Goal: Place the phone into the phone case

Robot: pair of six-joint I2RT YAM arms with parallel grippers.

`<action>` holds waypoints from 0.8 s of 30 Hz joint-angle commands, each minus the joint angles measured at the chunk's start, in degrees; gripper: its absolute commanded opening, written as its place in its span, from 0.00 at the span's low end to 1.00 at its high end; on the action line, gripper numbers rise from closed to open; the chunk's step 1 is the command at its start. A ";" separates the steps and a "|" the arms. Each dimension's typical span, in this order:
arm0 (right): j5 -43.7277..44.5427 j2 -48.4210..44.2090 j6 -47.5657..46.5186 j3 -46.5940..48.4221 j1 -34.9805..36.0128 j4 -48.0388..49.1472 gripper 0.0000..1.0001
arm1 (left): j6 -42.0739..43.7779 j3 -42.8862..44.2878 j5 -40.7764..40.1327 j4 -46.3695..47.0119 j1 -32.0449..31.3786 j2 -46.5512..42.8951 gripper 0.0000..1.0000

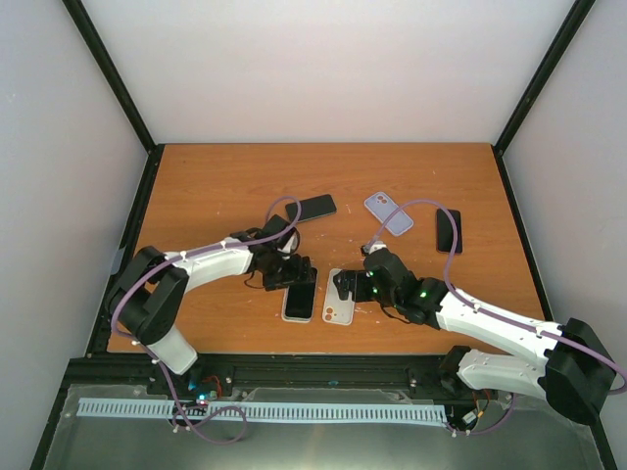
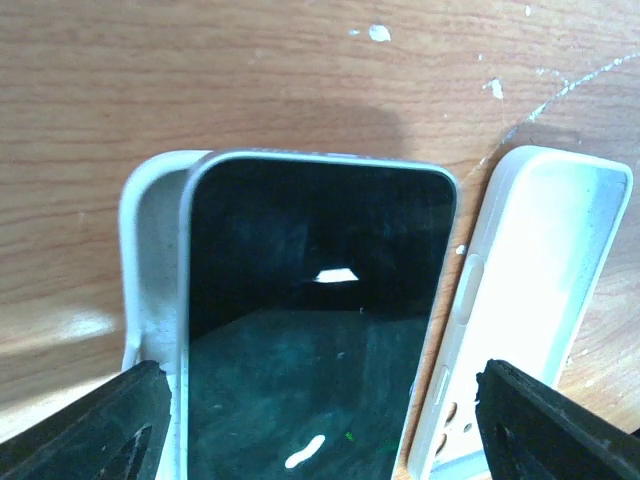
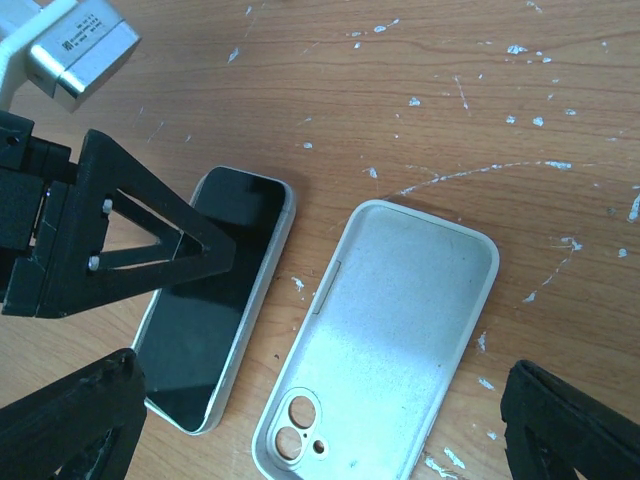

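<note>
In the top external view, the phone is seen lying screen-up on the table, its long axis running from near to far. The phone case is laid just beside it on the right arm's side, parallel and hollow side up. The left gripper is held over the phone's far end, and the right gripper is poised at the case. Each arm is thus nearest to one of the two things, and the phone would probably have to be carried sideways, toward the right arm.

In the left wrist view, the fingers are shown spread wide, one to each side of the phone, with nothing pinched. A gap is left at the right-hand finger. The phone's long axis is pointed straight away from the gripper. A white wall is seen standing along the phone's left edge; whether it belongs to another case cannot be told. The phone case lies apart on the right, its lens cut-outs at the near end.

In the right wrist view, the right gripper is shown fully spread, its fingers out at the lower corners and nothing held. The phone case lies between them — cut-out end toward the camera. The phone lies alongside on the left, partly covered by the left gripper. Which end of the phone is its top cannot be told.
</note>
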 commanded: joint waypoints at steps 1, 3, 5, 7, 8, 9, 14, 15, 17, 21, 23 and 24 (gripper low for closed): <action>-0.18 0.01 0.44 -0.29 -0.17 0.71 0.95 | -0.69 2.62 -2.92 -3.80 -0.30 -2.27 0.85; -0.36 0.10 0.50 -0.33 -0.19 0.80 0.95 | -0.75 3.36 -3.62 -4.86 -0.30 -2.78 0.85; -0.66 0.31 0.59 -0.29 -0.16 0.93 0.94 | -0.76 3.98 -4.28 -5.86 -0.25 -3.33 0.85; -1.28 0.65 0.68 -0.29 -0.14 1.48 0.94 | -0.76 4.64 -5.67 -7.12 -0.25 -4.02 0.85; -1.85 1.01 0.83 -0.33 -0.18 1.89 0.93 | -0.77 4.96 -6.75 -7.94 -0.04 -4.30 0.85; -2.63 1.51 1.14 -0.30 -0.15 2.58 0.92 | -0.73 5.07 -7.55 -8.65 0.30 -4.67 0.85; -7.28 6.32 2.88 -0.21 0.57 7.61 0.81 | 0.80 -0.47 -2.15 -4.06 5.50 -8.27 0.79; -7.83 7.74 3.36 0.17 0.82 8.45 0.77 | 0.99 -2.81 -0.68 -2.38 6.60 -9.51 0.77; -9.10 10.76 3.86 1.23 1.43 9.85 0.69 | 1.50 -5.71 1.69 0.58 7.92 -11.74 0.76; -10.84 16.92 4.81 4.00 2.22 11.65 0.47 | 2.27 -9.55 4.55 3.83 9.35 -13.05 0.72; -11.23 19.65 5.48 4.92 2.32 12.75 0.40 | 2.50 -11.95 6.67 6.52 9.80 -12.72 0.68; -11.41 20.82 5.78 5.36 2.32 13.11 0.37 | 2.66 -13.09 8.40 8.20 9.81 -12.48 0.67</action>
